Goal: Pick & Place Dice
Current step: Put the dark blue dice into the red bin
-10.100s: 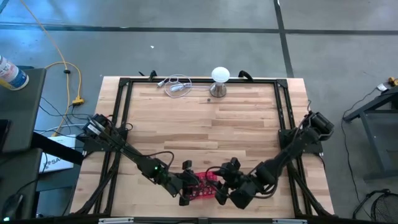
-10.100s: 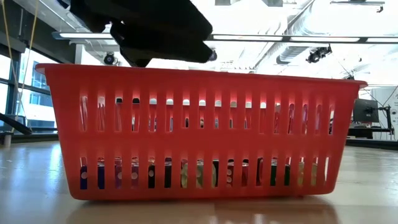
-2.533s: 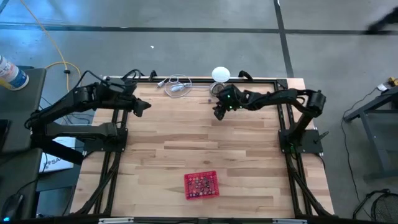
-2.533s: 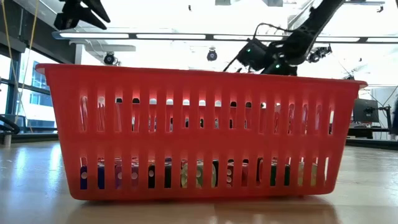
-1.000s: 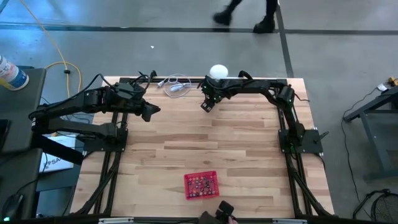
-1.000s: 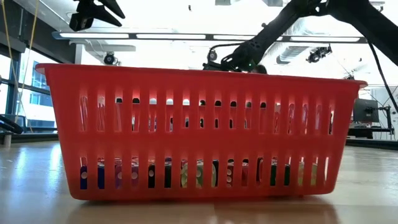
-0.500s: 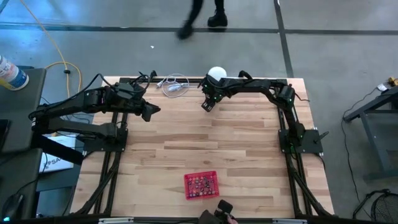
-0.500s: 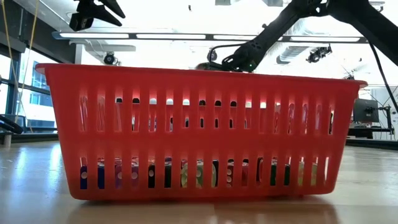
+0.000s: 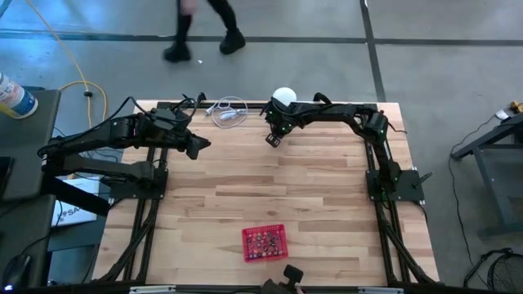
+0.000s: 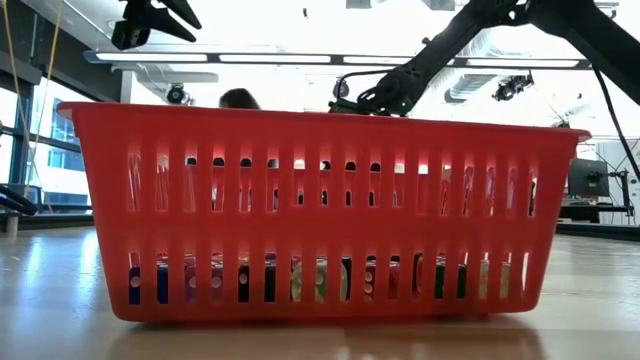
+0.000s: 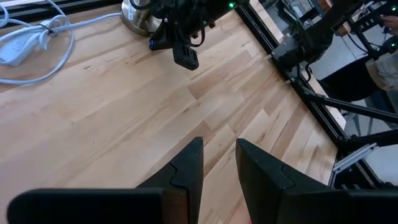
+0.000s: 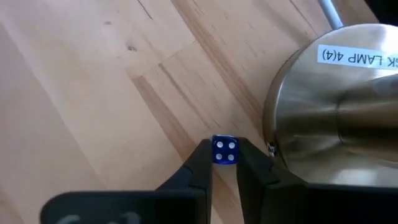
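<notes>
Right gripper (image 12: 224,163) is clamped on one blue die (image 12: 224,150), which sits pinched between its two dark fingertips (image 12: 202,163) with a four-pip face showing. It hangs low over the wooden table (image 9: 270,184) at the far edge, just beside the round metal base of the lamp (image 12: 339,106); a label on that base reads "LAMP 4(4)". From above, the right arm reaches in along the far edge from the right side, and its gripper (image 9: 274,137) sits just in front of the lamp's white ball top (image 9: 283,97).

Left gripper (image 11: 219,163) hovers above the far left part of the table, well apart from the right one, its two fingers (image 11: 186,168) set a narrow gap apart with nothing between them. In the overhead view it (image 9: 196,147) points toward the table's middle.

One red basket (image 9: 265,242) stands near the front edge of the table, well apart from both grippers. It holds many small dice (image 9: 265,242) in mixed colours, too small and crowded to count. Through the slots of the basket (image 10: 320,215) in the low view, a row of them (image 10: 300,278) shows along the bottom.

One white cable (image 9: 230,111) lies coiled on the far edge, left of the lamp. One person (image 9: 204,28) is on the floor beyond the table, with only the legs showing.
</notes>
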`<state>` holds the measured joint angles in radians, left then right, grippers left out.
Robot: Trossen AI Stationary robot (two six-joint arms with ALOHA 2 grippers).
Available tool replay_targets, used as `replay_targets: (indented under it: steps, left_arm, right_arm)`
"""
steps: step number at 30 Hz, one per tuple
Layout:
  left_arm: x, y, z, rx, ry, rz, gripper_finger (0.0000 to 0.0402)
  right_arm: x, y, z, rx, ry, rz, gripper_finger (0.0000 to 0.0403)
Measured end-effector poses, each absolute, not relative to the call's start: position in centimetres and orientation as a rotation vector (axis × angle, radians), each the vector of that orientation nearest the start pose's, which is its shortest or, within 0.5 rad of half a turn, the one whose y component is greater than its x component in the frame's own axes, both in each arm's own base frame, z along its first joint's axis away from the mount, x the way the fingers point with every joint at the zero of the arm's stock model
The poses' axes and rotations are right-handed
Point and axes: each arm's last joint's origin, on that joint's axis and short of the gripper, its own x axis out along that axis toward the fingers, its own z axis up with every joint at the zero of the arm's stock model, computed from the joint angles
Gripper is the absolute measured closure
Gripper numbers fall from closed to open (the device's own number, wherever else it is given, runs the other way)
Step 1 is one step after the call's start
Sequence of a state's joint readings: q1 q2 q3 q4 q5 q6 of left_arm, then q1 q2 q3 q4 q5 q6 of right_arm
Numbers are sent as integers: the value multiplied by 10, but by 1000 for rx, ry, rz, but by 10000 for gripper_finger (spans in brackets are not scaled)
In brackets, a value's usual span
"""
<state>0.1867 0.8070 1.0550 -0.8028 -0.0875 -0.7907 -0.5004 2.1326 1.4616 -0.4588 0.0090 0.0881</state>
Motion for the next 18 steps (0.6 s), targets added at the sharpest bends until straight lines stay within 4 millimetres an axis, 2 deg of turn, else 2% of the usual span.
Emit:
replay_targets:
  steps: [6, 12, 18]
  left_arm:
    - [140, 28, 362, -796, 424, 465, 313]
    - [140, 28, 362, -779, 423, 459, 313]
    - [140, 28, 362, -778, 426, 457, 313]
  right_arm:
    - [383, -192, 144, 330, 1090, -451, 377]
    - [381, -167, 188, 303, 1048, -402, 377]
    - [384, -122, 227, 352, 964, -316, 377]
